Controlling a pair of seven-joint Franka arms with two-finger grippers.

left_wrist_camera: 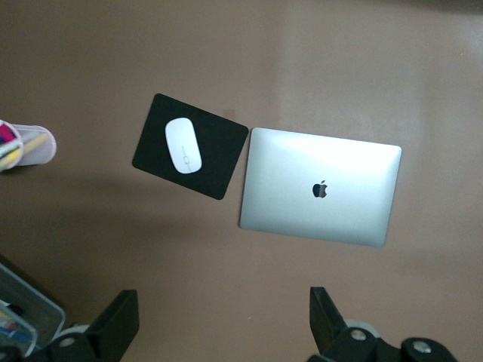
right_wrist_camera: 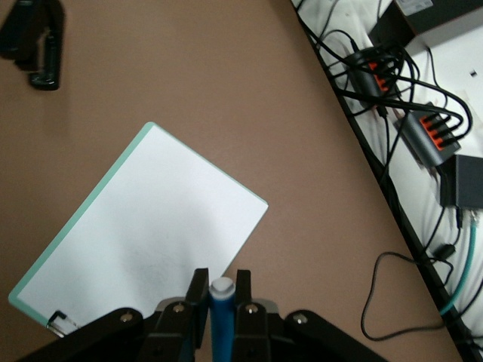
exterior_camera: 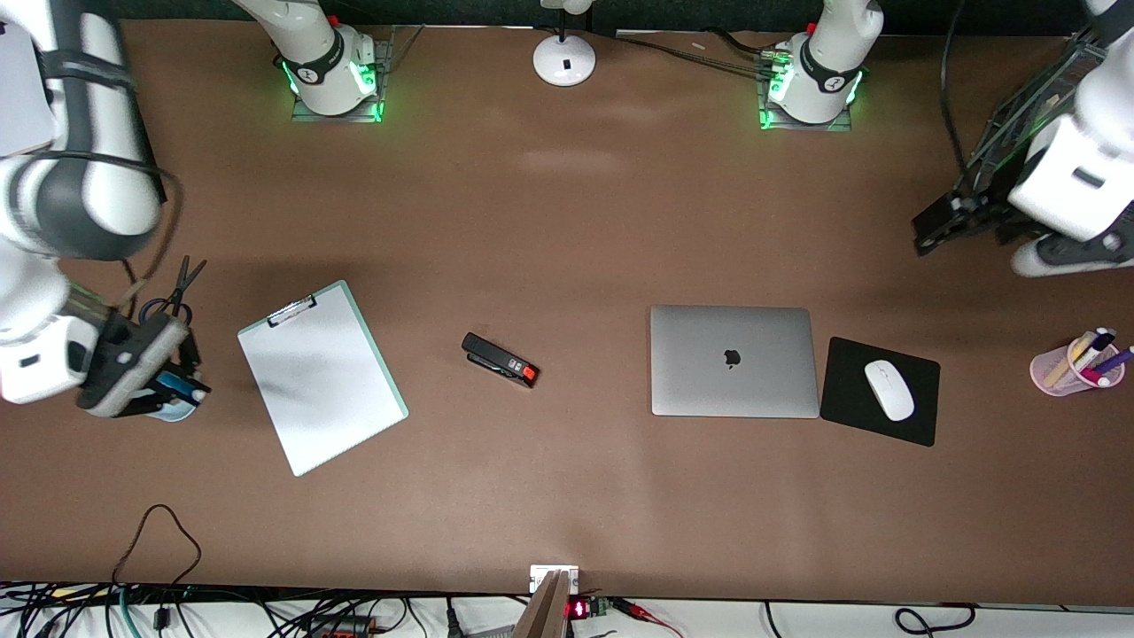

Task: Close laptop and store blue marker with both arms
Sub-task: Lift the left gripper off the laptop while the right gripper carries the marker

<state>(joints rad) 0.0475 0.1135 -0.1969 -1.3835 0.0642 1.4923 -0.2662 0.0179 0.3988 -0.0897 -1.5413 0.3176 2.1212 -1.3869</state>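
Showing dark apple logo [exterior_camera: 732, 358]; laptop [exterior_camera: 733, 361] closed

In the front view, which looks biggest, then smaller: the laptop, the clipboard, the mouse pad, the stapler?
1-2. Clipboard and laptop: look alike, too near to rank.
3. Mouse pad.
4. Stapler, the smallest.

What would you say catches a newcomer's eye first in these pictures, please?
Probably the laptop, shut flat with its apple logo up, beside the black mouse pad that carries a white mouse. Next comes the right claw, shut on the blue marker above a light-blue cup at the right arm's end of the table, beside the clipboard. The left claw hangs open over bare table at the left arm's end.
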